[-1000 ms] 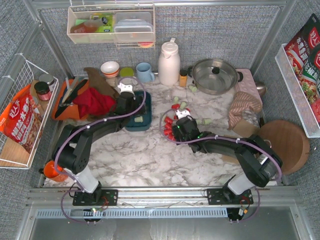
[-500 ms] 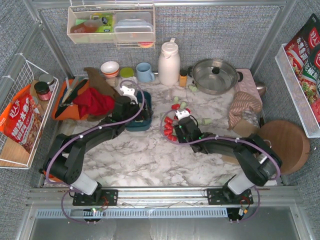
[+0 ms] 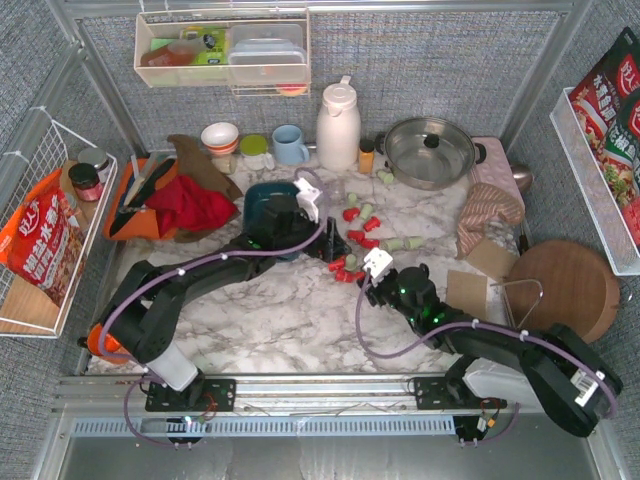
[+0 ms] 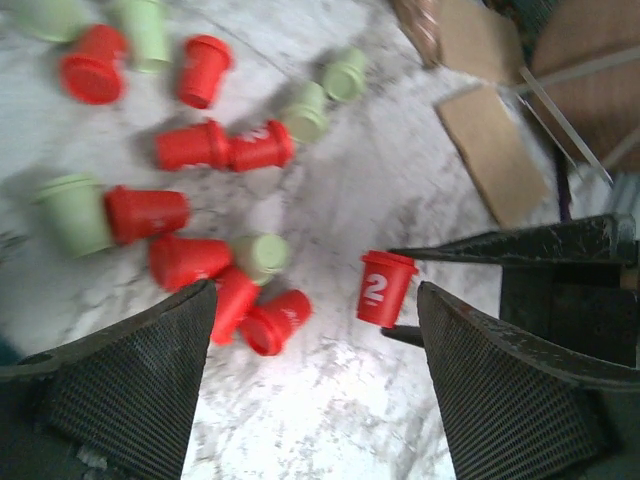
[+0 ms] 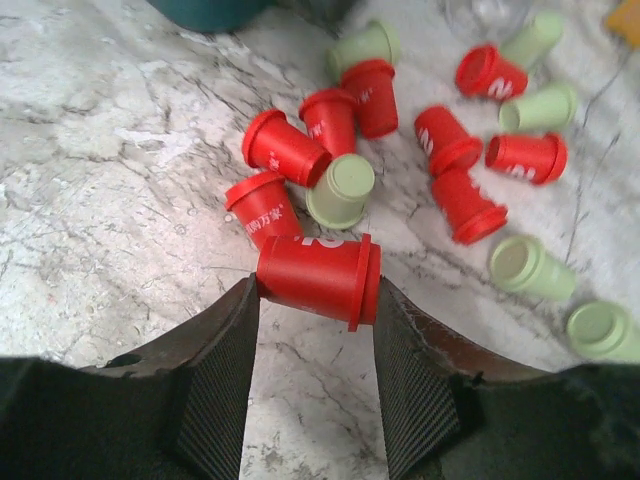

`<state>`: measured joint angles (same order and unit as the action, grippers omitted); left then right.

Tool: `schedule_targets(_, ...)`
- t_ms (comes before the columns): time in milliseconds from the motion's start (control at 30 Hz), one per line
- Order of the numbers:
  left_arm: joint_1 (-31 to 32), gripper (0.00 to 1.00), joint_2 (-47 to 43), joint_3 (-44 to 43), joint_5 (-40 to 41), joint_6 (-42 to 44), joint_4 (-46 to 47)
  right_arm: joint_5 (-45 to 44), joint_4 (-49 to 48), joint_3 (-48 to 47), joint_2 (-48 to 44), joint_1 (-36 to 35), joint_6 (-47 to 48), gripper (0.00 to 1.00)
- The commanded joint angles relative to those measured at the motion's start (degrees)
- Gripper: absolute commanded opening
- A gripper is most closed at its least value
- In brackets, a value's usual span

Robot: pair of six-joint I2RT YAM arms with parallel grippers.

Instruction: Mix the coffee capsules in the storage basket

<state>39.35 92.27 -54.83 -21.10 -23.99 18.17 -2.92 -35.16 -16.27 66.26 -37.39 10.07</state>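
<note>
the left arm reaches across the basket (image 3: 262, 200), left gripper (image 4: 315, 300) spread wide just right of it, while the right gripper (image 5: 315, 290), farther right of the basket, pinches a red capsule (image 5: 320, 275) sideways.

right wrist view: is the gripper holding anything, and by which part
The right gripper holds one red coffee capsule, pinched end to end between the jaws: one on its base, the other on its rimmed top.
</note>
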Motion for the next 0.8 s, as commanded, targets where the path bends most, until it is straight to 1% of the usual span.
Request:
schedule_targets(0,2.67,0.87,1.75,-1.32,-8.11,3.96,0.78,6.27,-11.43,3.34,-3.96,-0.44,11.64,0.44)
schedule_targets(167,3.76,0.74,3.15,-1.33,-12.79,4.61,1.56,6.42,-9.91,4.67,-9.02,-0.97,14.83,0.45)
schedule_targets(367,4.72,0.73,3.58,-1.26,-15.7,3.31,4.27,7.6,-7.22,4.51,-13.49,-1.22,15.89,0.45)
schedule_targets(600,6.02,0.72,4.92,-1.95,-17.38,2.55,6.35,9.3,-6.47,3.91,-14.56,-1.63,16.04,0.45)
schedule_targets(633,6.14,0.69,5.05,-2.03,-17.37,2.47,6.42,9.47,-6.46,3.88,-14.59,-1.75,16.04,0.45)
schedule_targets(667,6.29,0.64,5.38,-2.16,-17.55,2.48,6.37,9.43,-6.38,3.7,-14.58,-1.84,15.96,0.46)
schedule_targets(767,6.33,0.44,5.62,-2.6,-17.34,2.64,5.54,7.76,-5.4,2.85,-14.5,-1.97,15.33,0.5)
